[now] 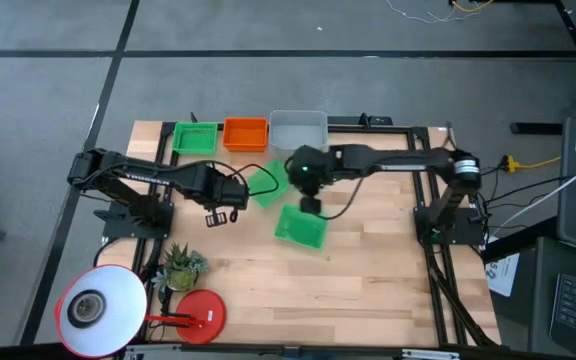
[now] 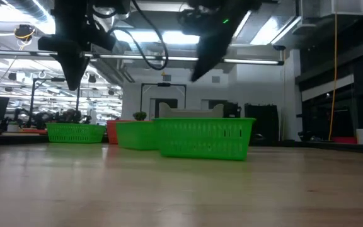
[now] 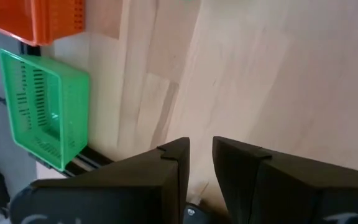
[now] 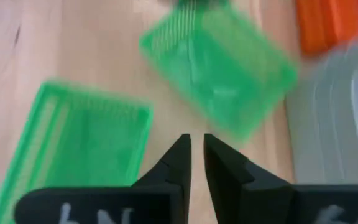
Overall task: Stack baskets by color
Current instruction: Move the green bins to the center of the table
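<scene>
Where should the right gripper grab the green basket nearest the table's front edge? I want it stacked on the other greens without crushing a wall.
Probably one thin upright side wall of the front green basket, pinched over the rim from straight above. It lies open-top and flat on the table, so the rim is exposed. The right gripper hangs just above its back edge.

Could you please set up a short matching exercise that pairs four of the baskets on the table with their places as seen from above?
Things:
1. orange basket
2. grey basket
3. corner green basket
4. loose green basket

Places:
A. out on the bare wood, nearest the table's middle
B. in the back row, at its left end
C. in the back row, at its right end
D. in the back row, between a green and a grey one

Pairs: 1-D, 2-C, 3-B, 4-A
</scene>
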Action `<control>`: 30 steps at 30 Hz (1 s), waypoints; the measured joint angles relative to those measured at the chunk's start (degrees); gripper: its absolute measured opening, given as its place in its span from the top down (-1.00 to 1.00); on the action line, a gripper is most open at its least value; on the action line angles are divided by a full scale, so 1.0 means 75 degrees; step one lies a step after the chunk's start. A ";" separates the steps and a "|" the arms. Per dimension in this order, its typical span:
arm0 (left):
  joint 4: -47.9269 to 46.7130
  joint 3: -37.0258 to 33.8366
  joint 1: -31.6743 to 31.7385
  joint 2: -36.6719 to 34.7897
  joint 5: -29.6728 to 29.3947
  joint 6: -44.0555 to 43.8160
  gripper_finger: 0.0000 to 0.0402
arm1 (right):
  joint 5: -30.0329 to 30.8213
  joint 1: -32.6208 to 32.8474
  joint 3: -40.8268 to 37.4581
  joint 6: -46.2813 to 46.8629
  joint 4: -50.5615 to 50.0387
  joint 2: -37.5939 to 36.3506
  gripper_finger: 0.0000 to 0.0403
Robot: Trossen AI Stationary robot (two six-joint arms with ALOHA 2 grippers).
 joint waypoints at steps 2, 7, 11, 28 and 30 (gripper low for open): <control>0.0119 0.0000 -0.0018 0.0000 -0.0131 0.0018 0.69 | 0.0173 0.0070 0.0000 0.0461 -0.1036 -0.0353 0.78; 0.1063 0.0000 -0.0006 0.0023 -0.0258 0.0526 0.69 | 0.1228 0.0215 -0.0012 0.1963 -0.4191 -0.1312 0.78; 0.2018 0.0000 -0.0003 0.0023 -0.0159 0.1233 0.69 | 0.1309 0.0269 -0.0672 0.3422 -0.5533 -0.2559 0.78; 0.1746 0.0000 0.0932 0.0023 -0.0025 0.2045 0.69 | -0.0526 0.2013 -0.5407 0.6550 0.1930 -0.2456 0.78; 0.1645 0.0000 0.1055 0.0023 -0.0028 0.2045 0.69 | -0.0569 0.1883 -0.5093 0.6186 0.1958 -0.1768 0.78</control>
